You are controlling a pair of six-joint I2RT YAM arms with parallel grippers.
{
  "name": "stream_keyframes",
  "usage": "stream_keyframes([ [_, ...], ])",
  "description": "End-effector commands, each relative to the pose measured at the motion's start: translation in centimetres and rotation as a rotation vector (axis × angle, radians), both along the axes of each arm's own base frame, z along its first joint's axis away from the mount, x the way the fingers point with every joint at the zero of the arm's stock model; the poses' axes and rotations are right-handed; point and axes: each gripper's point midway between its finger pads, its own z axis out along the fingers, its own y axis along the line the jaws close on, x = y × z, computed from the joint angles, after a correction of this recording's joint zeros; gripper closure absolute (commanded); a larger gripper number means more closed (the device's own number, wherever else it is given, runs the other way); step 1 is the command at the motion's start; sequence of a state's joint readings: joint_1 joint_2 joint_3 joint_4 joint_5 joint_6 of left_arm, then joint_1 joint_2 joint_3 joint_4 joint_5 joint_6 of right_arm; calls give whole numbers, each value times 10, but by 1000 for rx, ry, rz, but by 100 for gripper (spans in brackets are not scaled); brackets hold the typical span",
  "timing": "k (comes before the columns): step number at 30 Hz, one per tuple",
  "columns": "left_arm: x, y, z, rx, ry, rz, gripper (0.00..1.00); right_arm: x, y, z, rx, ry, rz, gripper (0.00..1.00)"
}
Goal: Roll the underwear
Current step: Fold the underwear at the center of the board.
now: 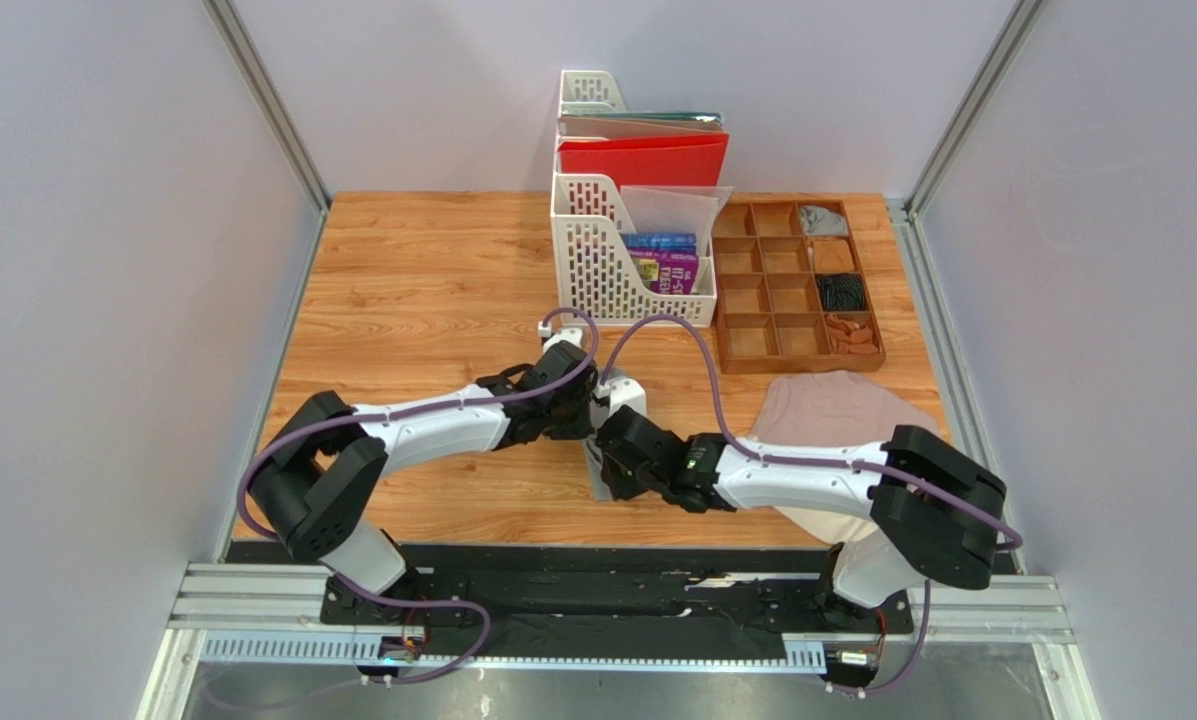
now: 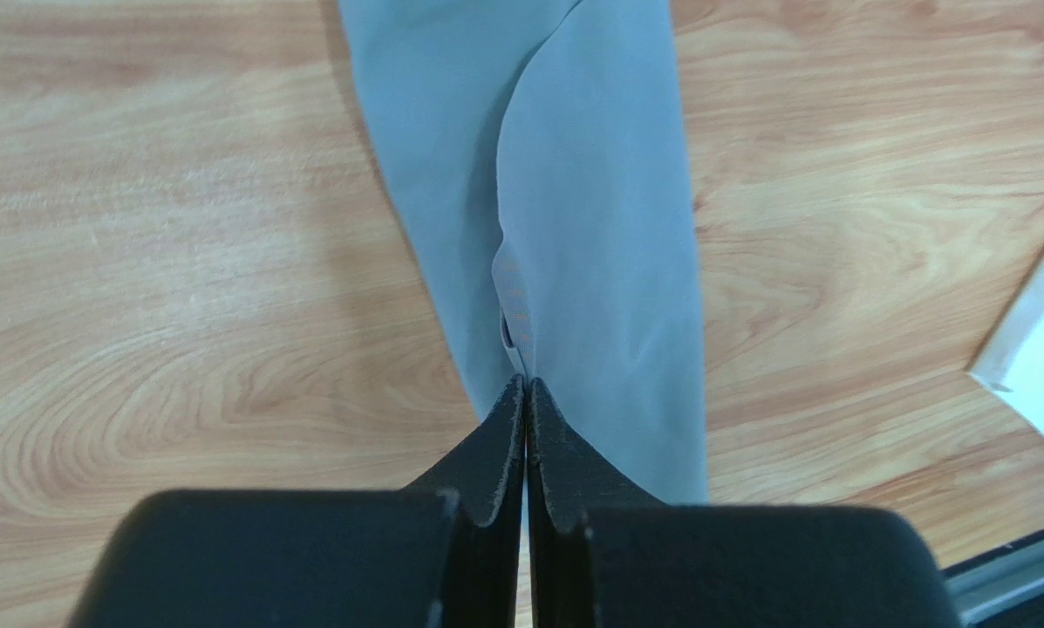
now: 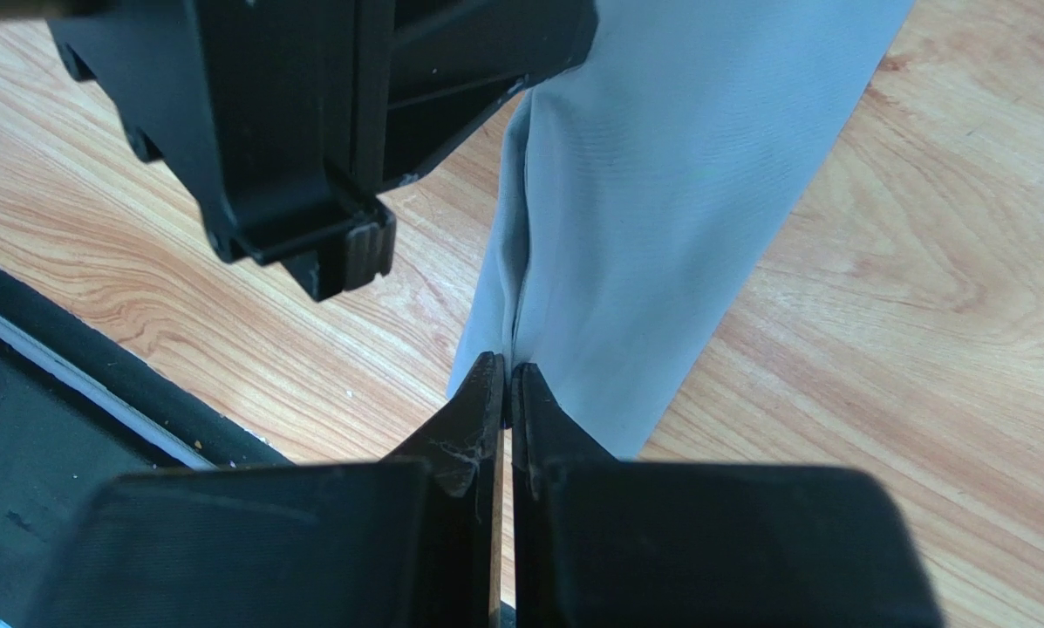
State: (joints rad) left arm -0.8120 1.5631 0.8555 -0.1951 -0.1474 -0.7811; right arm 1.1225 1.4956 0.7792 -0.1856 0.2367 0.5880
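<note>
**Grey underwear clamped by both arms; beige piece lies to the right**

Item 1, grey underwear point(image 2: 606, 223). Plain mid-grey cloth, folded into a narrow band, lies on the wooden tabletop point(image 1: 424, 285) near the middle of its near edge, just ahead of the arm bases. One long crease runs down the band, and a tiny dark mark sits on it close to the left arm's jaws. From above, the garment is almost wholly hidden beneath the two wrists.

Item 2, left gripper point(image 2: 527, 393). Jaws pressed together. Their tips meet on the crease, where a slight ridge of cloth rises into them: clamped on the grey underwear.

Item 3, right gripper point(image 3: 507, 373). Jaws together, with the tips set at the end edge of the band where the crease runs out: clamped on the same cloth. The left arm's black housing stands just beside them, over the band's left margin.

Item 4, beige underwear point(image 1: 837, 408). Pale pinkish-beige cloth lies spread on the right of the tabletop, partly covered by the right arm. It sits between that arm's base and the wooden divider tray point(image 1: 797, 363), apart from the grey piece.

Item 5, other fixtures. A white file rack point(image 1: 597, 270) stands at the back centre and holds a red folder point(image 1: 642, 158) and purple booklets point(image 1: 664, 267). The divider tray sits just beside it on the right. Several compartments hold small grey, dark and brown items, too small to identify.
</note>
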Motion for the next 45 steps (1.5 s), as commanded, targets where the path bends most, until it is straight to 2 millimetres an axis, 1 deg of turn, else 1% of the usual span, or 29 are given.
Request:
stream_keyframes([
  [1, 1, 1, 3, -19, -25, 21, 100, 3, 13, 7, 13, -22, 4, 100],
  [7, 1, 1, -6, -4, -11, 21, 100, 0, 15, 6, 6, -16, 15, 100],
  [8, 2, 0, -7, -5, -13, 22, 100, -1, 15, 6, 3, -15, 16, 98],
  [10, 2, 0, -10, -3, -10, 19, 100, -1, 14, 8, 3, -16, 13, 79],
  [11, 2, 0, -11, -1, -10, 20, 100, -1, 14, 13, 9, -17, 10, 70],
  [12, 2, 1, -13, 3, -8, 21, 100, -2, 13, 16, 12, -20, 11, 58],
  [14, 2, 1, -14, 5, -6, 25, 100, -2, 12, 24, 24, -32, 9, 54],
  [15, 2, 1, -15, 3, -6, 24, 100, -1, 8, 32, 35, -49, 3, 52],
  [16, 2, 0, -15, 2, -5, 24, 100, 0, 6, 37, 40, -58, -1, 52],
  [17, 2, 0, -16, 2, -5, 24, 100, 2, 2, 43, 42, -77, -10, 56],
  [19, 2, 1, -17, 2, -2, 29, 100, 4, -1, 45, 42, -88, -20, 59],
  [23, 0, 3, -21, 9, 10, 39, 100, 12, -9, 36, 18, -75, -56, 64],
  [25, -2, 4, -23, 11, 16, 44, 100, 20, -16, 30, 14, -59, -88, 64],
  [28, -4, 6, -24, 6, 20, 47, 100, 32, -25, 33, 26, -59, -121, 64],
  [29, -4, 6, -24, 2, 19, 49, 100, 34, -25, 35, 47, -53, -119, 62],
  [30, -5, 6, -25, 0, 18, 50, 100, 44, -31, 38, 59, -56, -137, 62],
  [31, -5, 6, -25, -3, 19, 51, 100, 46, -29, 43, 96, -48, -126, 61],
  [32, -5, 6, -25, -3, 19, 51, 100, 59, -37, 45, 109, -48, -156, 60],
  [34, -5, 6, -25, -7, 15, 47, 100, 68, -38, 50, 135, -45, -139, 59],
  [35, -5, 5, -24, -12, 13, 47, 100, 78, -44, 50, 136, -48, -160, 58],
  [37, -4, 4, -24, -12, 14, 43, 100, 88, -46, 54, 137, -54, -154, 58],
  [40, -2, 4, -21, -4, 5, 39, 100, 90, -43, 58, 132, -62, -124, 58],
  [41, -2, 4, -20, -2, 2, 37, 99, 89, -43, 57, 131, -56, -118, 57],
  [43, -2, 5, -16, -1, -1, 38, 94, 83, -42, 56, 135, -30, -103, 57],
  [44, -1, 5, -15, 1, -6, 36, 89, 79, -44, 52, 134, -13, -104, 56],
  [45, -2, 6, -12, 5, -6, 36, 85, 74, -44, 48, 138, 3, -98, 56],
])
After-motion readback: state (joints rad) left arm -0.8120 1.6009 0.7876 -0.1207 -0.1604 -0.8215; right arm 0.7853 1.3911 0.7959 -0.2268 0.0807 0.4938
